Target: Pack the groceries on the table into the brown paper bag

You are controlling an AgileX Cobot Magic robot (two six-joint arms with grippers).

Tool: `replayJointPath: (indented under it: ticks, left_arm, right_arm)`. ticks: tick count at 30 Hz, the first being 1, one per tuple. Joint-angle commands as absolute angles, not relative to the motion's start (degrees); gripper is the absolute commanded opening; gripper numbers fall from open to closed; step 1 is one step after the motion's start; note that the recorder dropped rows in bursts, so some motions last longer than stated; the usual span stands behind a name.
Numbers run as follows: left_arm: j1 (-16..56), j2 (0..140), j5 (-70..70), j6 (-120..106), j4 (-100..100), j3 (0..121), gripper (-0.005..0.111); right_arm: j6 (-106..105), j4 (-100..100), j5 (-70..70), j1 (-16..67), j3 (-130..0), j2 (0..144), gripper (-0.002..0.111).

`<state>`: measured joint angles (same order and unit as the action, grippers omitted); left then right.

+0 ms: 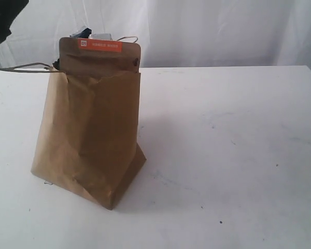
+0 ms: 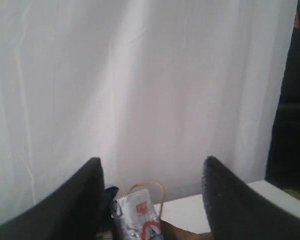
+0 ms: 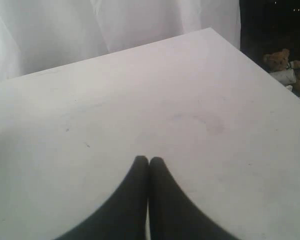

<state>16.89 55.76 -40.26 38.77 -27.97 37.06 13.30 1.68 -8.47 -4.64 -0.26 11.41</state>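
Note:
The brown paper bag stands on the left part of the table. An orange-labelled brown pouch sticks up out of its mouth, with tops of other groceries behind it. In the left wrist view my left gripper is open and holds nothing. Beyond its fingers are a clear packet with a red label, a cord handle and a bit of the bag's rim. My right gripper is shut with nothing in it, over bare table.
A dark part of the left arm shows in the top left corner of the exterior view. A pale cord handle sticks out leftward from the bag. White curtain hangs behind the table. Past the table's far corner sits a teddy bear.

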Motion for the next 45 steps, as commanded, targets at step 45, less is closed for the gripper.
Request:
replayJointPath:
  ticks: [45]
  left_arm:
    - [16.09, 23.84, 12.57, -9.09, 9.75, 13.76, 0.000]
  right_arm:
    - [12.65, 1.87, -8.22, -4.39, 0.00, 11.52, 0.000]
